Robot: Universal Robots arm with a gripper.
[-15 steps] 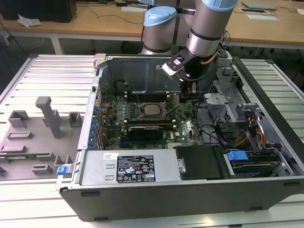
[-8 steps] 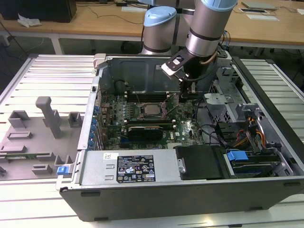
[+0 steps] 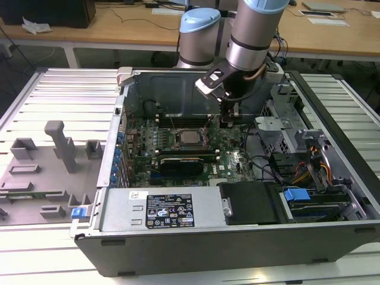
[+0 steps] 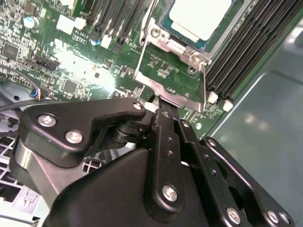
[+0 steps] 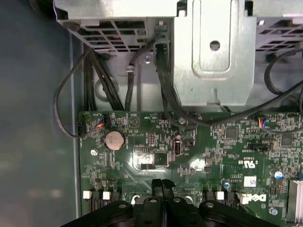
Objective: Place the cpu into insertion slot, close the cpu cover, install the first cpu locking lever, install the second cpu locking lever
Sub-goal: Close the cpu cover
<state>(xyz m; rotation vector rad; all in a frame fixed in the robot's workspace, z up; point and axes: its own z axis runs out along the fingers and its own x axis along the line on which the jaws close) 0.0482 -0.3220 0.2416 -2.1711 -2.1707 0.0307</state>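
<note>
Pale silver-grey square cpu (image 4: 201, 16) sits upper right of the second wrist view, in the dark-rimmed insertion slot (image 3: 180, 142). The thin dark-silver cpu cover (image 4: 166, 43) stands open beside it. Black pincer (image 4: 163, 108), closed tight and empty, touches the cover's tab. Judgement: swing the cover over and down onto the cpu, clear of the black memory slots (image 4: 255, 42). Grey computer case (image 3: 237, 249) on slatted metal desk (image 3: 53, 89); wooden desks (image 3: 119, 27) behind.

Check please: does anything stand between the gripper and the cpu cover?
Nothing visible does. In the second wrist view the gripper, jaws shut, sits right at the edge of the cpu cover.
</note>
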